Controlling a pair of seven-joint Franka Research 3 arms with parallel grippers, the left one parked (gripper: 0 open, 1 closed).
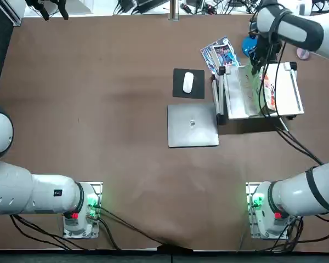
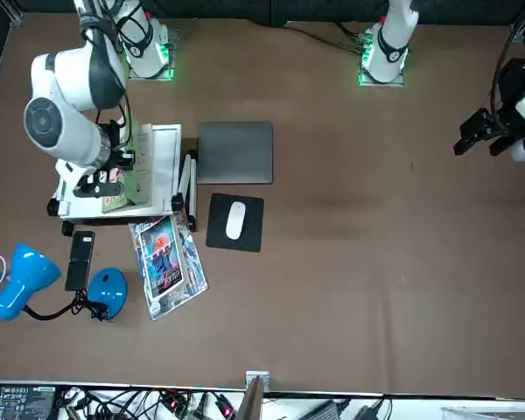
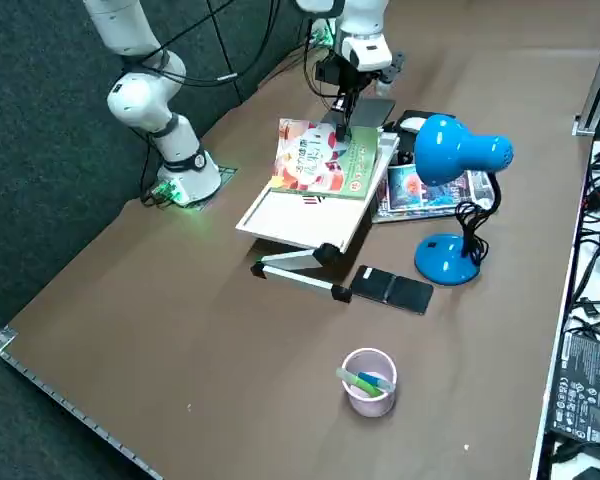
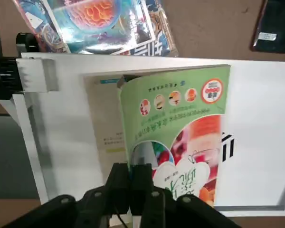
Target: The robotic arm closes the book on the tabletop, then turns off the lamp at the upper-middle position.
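The book (image 4: 180, 123) lies on a white sloping stand (image 4: 256, 142) at the table's far right. Its green cover (image 3: 325, 155) with red-and-white pictures is lifted and bowed over the white inner page (image 4: 102, 123). My right gripper (image 4: 133, 183) is shut on the cover's edge, and it hangs over the book in the top view (image 1: 257, 63) and in the front view (image 2: 105, 179). The blue lamp stands just beyond the stand, with its disc base (image 3: 445, 258) on the brown tabletop (image 1: 98, 109), its head (image 3: 460, 150) raised, and a thin black stem between them.
Blue glossy leaflets (image 2: 166, 262) lie beside the stand and a black phone (image 2: 80, 260) lies next to the lamp base (image 2: 109, 289). A white mouse (image 1: 188, 82) on a black pad and a grey closed laptop (image 1: 192, 125) sit toward the middle. A pink-rimmed cup (image 3: 368, 380) stands farther off.
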